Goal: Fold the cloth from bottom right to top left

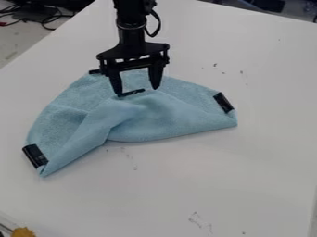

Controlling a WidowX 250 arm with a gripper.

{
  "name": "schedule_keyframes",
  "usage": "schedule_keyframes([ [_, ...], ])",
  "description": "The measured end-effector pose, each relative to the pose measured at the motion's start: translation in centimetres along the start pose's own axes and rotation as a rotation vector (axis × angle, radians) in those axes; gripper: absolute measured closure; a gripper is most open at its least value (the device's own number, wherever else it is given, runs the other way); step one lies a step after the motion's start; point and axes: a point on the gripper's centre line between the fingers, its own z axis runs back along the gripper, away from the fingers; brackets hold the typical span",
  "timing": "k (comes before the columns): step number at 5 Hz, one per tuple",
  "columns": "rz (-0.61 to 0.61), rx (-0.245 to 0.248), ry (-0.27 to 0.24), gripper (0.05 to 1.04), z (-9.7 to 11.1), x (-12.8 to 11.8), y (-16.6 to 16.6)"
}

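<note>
I see a light blue, soft-looking fabric cloth folded over on itself into a broad, creased fan, with black rectangular tabs at its two outer corners, a narrow black strip on the folded-over part, and a smaller dark bit at the far edge. It lies on a broad, smooth white table, lightly scuffed on the near side of the gripper and beyond its right. Thin black and red cables tangle off the table, past the gripper to the far left; a small fuzzy yellow-orange object sits at the near left. The cloth spreads beneath the black two-finger gripper and out to either side, mostly toward me. The fingers stand wide apart, gripping nothing, with the strip between their tips.
</note>
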Motion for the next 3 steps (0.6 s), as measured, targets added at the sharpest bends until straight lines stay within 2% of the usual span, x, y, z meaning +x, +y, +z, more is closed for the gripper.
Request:
schedule_keyframes([
  [3,-0.086,-0.019,0.002,0.083,-0.37,-1.17,-1.36],
])
